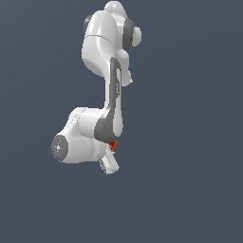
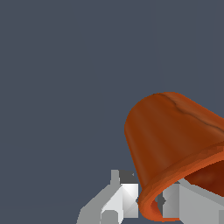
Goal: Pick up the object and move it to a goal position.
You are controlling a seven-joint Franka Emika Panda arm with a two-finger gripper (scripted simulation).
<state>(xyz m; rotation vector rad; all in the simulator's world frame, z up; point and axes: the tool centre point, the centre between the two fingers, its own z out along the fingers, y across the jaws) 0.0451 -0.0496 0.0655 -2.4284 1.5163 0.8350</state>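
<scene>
Orange-red and smooth, the cup [image 2: 175, 144] is sitting tilted between the grey fingers [image 2: 124, 197] of the claw [image 2: 151, 203], which is closing on its rim band. Farther off, the white arm [image 1: 102, 85] is hiding most of it.

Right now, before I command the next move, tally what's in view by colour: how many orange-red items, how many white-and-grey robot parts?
Orange-red: 1, the smooth cup, tilted between the gripper's fingers; only a sliver shows under the arm in the exterior view.
White and grey: 2, the arm and the gripper.
Total: 3.
</scene>
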